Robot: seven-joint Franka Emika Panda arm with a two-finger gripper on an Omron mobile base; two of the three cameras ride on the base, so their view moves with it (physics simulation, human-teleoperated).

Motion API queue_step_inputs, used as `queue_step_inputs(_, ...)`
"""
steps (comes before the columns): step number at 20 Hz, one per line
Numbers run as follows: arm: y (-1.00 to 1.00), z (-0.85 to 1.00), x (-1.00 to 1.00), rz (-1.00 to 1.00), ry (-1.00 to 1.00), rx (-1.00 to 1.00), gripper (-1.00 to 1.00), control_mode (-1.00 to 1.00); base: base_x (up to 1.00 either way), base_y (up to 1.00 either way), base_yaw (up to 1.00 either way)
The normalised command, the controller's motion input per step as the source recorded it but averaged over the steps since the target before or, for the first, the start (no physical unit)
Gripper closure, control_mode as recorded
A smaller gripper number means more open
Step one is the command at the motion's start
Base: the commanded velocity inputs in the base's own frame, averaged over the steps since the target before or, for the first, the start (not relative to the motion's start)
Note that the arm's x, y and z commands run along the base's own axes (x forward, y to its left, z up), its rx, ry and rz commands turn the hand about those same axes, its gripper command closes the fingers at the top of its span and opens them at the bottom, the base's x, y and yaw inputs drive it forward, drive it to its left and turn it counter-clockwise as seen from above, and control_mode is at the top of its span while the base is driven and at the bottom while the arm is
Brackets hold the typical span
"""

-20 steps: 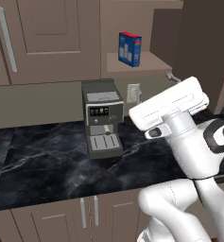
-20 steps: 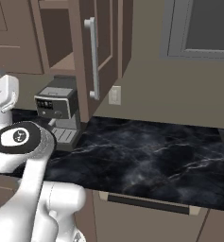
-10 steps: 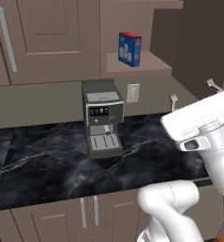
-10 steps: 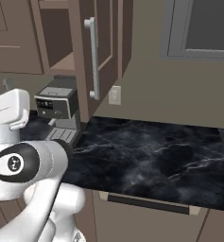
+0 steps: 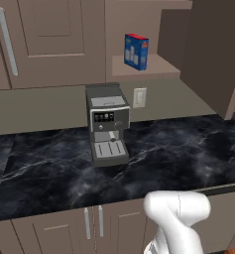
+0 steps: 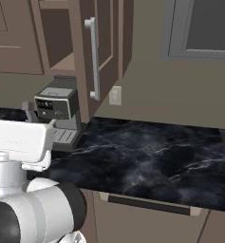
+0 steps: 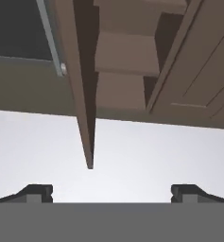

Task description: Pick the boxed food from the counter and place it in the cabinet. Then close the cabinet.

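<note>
— dark, those two small finger tips (image 7: 38,193) at the bottom of the hand view. how does the robot's hand (image 7: 111,194) stand?

— spread wide, one tip far to each side, with nothing between them and nothing touching them. it looks up at the brown wall cabinet with the tan inner shelf (image 7: 125,52) and at the thin edge of its open panelled door (image 7: 82,94).

— and the small rectangular carton of boxed food (image 5: 136,51)?

— in the left base view it stands on the tan shelf inside the open cabinet, up above the glossy black marble-look desk (image 5: 158,158), not on it. it sits toward the left of the shelf, above and a little to the right of the grey and black coffee machine (image 5: 107,123).

— which way is it set?

— upright, its long axis vertical, resting on its small base. it is turned at an angle, so one vertical corner points roughly toward the camera and two side faces show.

— how does it look?

— red top, blue sides with pale white patches on them; the print is too small to read. it is far smaller than the coffee machine.

— the door?

— in the right base view it swings out over the desk, long silver bar handle (image 6: 93,58) vertical on its face.
</note>
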Motion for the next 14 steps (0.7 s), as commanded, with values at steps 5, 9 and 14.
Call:
queue_step_inputs(5,-0.80,0.06,-0.49,0.24,0.16,0.20,-1.00,-1.00,0.00,0.00,0.00)
queue_step_inputs(9,-0.66,0.00,0.23,0.35,0.46,0.15,-1.00,-1.00,0.00,0.00,0.00)
queue_step_inputs(14,-0.57,0.00,0.09,0.43,0.43,0.15,-1.00,-1.00,0.00,0.00,0.00)
